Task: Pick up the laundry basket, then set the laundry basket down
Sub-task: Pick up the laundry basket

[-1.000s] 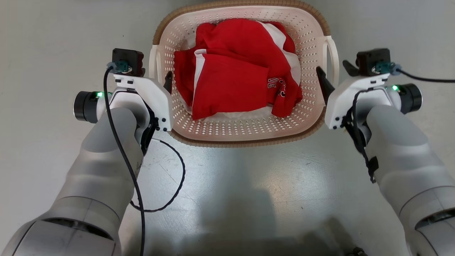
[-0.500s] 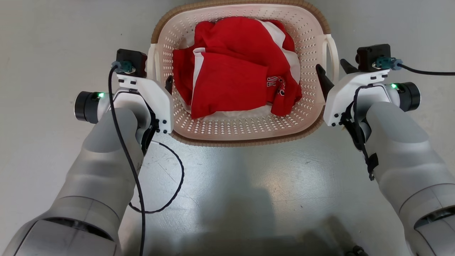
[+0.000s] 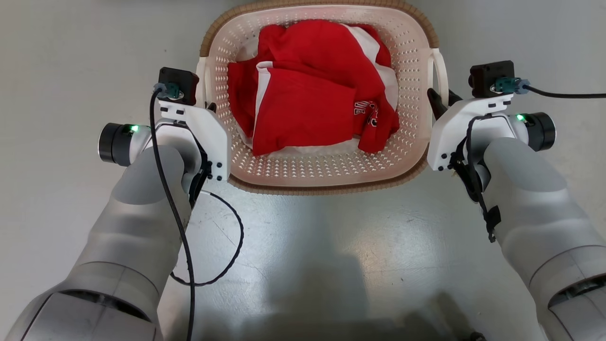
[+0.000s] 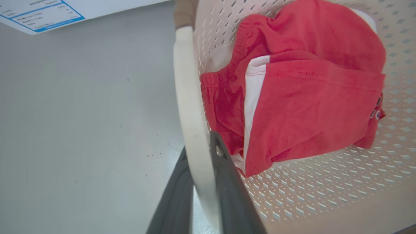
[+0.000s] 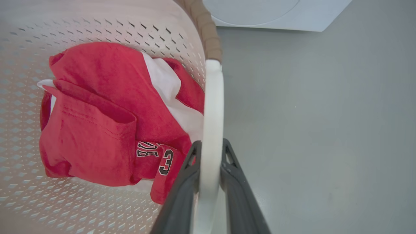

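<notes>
The laundry basket point(image 3: 326, 188), cream perforated plastic with a brown woven rim, stands on the grey floor between my arms and holds red and white clothes point(image 3: 307, 104). My left gripper point(image 3: 209, 107) is shut on the basket's white left handle point(image 3: 201, 78). In the left wrist view the two dark fingers point(image 4: 227, 182) of the left gripper point(image 4: 199, 146) pinch that handle point(image 4: 187, 91) from both sides. My right gripper point(image 3: 438, 101) is shut on the right handle point(image 3: 443, 66). The right wrist view shows the right gripper point(image 5: 210, 143) clamping this handle point(image 5: 213, 97) beside the basket wall point(image 5: 81, 32).
A white washing machine point(image 5: 276, 13) stands on the floor beyond the basket. A white panel with a blue-framed label point(image 4: 35, 14) lies at the far side in the left wrist view. A black cable point(image 3: 232, 255) loops over the floor by my left forearm.
Both grippers stood open astride the handles a second ago and have now shut on them. The basket sits in about the same place in the head view.
</notes>
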Robot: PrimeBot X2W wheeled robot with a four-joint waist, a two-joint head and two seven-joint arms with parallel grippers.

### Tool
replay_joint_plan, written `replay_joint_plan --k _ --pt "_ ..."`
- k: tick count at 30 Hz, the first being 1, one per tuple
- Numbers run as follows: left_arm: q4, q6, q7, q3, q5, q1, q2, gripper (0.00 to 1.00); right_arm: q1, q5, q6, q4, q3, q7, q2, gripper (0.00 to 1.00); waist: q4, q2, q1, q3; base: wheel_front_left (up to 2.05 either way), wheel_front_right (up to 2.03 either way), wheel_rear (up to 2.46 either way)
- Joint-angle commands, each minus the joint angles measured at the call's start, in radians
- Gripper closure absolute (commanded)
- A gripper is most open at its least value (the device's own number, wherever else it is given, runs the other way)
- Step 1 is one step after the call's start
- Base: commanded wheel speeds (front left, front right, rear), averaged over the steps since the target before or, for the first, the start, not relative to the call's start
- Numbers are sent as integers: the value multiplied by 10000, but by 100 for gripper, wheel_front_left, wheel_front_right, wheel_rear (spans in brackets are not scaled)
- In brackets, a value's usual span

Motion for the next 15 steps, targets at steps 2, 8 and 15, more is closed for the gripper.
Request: replay_joint_plan --k 2,8,15 --pt "-93 55 4 50 2 23 341 100 465 46 60 -39 283 164 165 100 5 0 0 -141 0 0 0" --pt "-92 -44 408 1 -155 490 301 100 885 519 60 -87 820 848 191 100 -20 0 0 -881 0 0 0" --pt "-91 -103 969 -75 -362 1369 235 100 1750 1355 60 -491 1645 1776 204 100 -136 0 0 -2335 0 0 0"
